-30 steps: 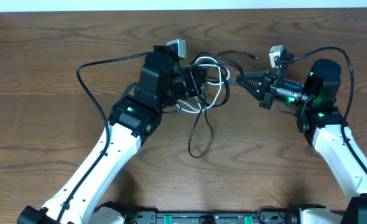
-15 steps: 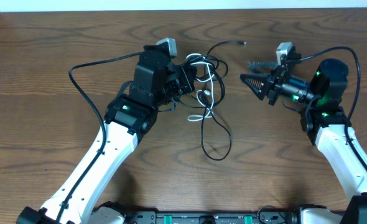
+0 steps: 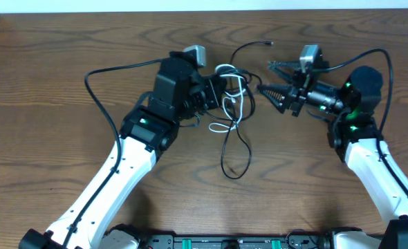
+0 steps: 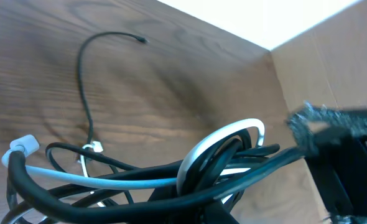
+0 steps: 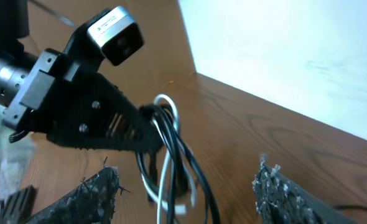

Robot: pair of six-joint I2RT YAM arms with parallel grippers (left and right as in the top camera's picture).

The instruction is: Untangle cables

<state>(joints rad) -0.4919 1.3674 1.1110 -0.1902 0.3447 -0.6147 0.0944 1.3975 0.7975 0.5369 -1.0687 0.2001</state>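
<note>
Lab-style robot bench: wood-grain table (image 3: 52, 104), left arm (image 3: 131, 155), right arm (image 3: 377, 166) mounted at near edge, plain white backdrop (image 5: 295, 50).

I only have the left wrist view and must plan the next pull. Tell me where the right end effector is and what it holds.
Observer: Overhead, the right end effector is open and holds nothing. It sits just right of the cables.
Operator: Confirm my left grip from the other side.
Observer: The right wrist view shows the left end effector shut on the cables, which lie ahead between the right fingers.
Operator: Report any slack.
Observer: Overhead, a black loop trails from the cables across the table toward the robot's base.
</note>
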